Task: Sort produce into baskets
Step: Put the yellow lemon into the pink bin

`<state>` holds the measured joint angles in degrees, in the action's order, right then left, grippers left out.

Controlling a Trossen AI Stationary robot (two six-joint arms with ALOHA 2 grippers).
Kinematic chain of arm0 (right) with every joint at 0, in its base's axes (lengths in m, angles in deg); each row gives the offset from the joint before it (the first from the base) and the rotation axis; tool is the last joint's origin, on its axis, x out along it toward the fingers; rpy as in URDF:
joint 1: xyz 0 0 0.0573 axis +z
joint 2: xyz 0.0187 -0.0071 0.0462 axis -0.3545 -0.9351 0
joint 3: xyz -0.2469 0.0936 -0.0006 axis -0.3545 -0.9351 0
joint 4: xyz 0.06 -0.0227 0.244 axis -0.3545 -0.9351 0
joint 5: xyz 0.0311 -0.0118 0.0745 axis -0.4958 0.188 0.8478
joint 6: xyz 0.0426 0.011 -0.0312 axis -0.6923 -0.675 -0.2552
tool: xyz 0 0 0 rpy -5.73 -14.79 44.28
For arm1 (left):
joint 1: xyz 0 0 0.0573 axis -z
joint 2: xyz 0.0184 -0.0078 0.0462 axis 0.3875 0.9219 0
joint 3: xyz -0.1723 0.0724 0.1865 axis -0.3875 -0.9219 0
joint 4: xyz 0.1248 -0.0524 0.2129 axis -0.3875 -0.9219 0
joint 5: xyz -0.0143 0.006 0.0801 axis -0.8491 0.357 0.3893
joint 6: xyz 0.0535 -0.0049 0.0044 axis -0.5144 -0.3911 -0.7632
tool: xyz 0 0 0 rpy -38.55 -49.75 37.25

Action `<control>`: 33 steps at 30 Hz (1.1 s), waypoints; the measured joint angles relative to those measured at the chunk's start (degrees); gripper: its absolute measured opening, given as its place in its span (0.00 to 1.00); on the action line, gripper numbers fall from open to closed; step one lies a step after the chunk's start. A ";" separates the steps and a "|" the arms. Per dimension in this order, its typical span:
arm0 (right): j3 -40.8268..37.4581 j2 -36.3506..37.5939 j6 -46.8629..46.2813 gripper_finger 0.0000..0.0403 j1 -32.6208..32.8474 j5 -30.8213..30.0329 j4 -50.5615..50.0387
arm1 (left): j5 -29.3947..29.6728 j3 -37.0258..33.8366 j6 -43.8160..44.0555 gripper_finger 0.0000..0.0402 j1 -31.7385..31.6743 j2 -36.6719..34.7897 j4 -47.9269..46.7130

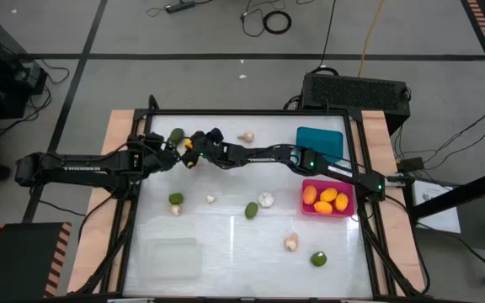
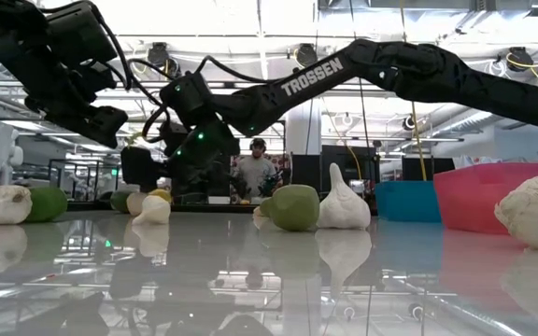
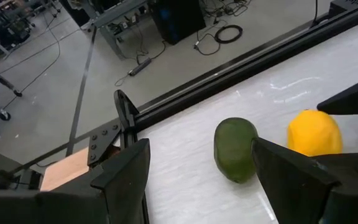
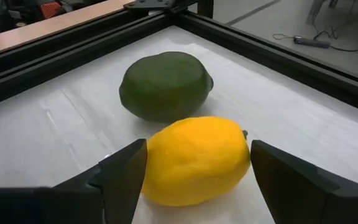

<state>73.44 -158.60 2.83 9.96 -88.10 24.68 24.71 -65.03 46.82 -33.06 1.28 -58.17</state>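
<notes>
A yellow citrus fruit (image 4: pixel 194 158) lies on the table at the far left, with a dark green lime (image 4: pixel 165 84) just beyond it. My right gripper (image 4: pixel 197 163) reaches across the table (image 1: pixel 194 148) and is open, one finger on each side of the yellow fruit. My left gripper (image 1: pixel 170 155) is open and empty, hovering just short of the lime (image 3: pixel 235 149), with the yellow fruit (image 3: pixel 314 132) beside it. The pink basket (image 1: pixel 306 202) holds several orange fruits. The teal basket (image 1: pixel 320 140) stands behind it. The clear basket (image 1: pixel 173 257) is at the near left. My right gripper's fingers (image 4: pixel 124 171) stand close by the yellow fruit's two ends, coming in low and nearly level from the table's right. The fruit rests on the table. I cannot tell whether the fingers touch it.
Loose on the table are limes (image 1: pixel 176 199) (image 1: pixel 252 209) (image 1: pixel 318 259) and garlic bulbs (image 1: pixel 265 199) (image 1: pixel 291 243) (image 1: pixel 246 135) (image 1: pixel 175 209). A black frame rail (image 1: pixel 251 112) runs along the far edge. The two grippers are close together at the far left.
</notes>
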 joint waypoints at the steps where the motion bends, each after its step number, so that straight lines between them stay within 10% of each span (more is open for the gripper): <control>1: 0.00 0.00 -0.39 0.69 -0.09 -0.02 -0.06 | 0.01 0.00 -0.02 0.71 0.00 0.00 0.02; 23: -0.09 11.79 -8.23 0.53 -4.27 9.33 -37.57 | -0.07 0.00 -0.36 0.71 -0.37 -0.01 -0.10; 33: -0.07 15.10 -0.06 0.53 -3.70 9.27 -36.04 | -1.69 0.00 -1.36 0.71 -0.39 -0.02 0.21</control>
<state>73.37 -143.50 2.77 6.26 -78.83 -11.36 23.02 -65.03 45.46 -33.46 1.26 -57.96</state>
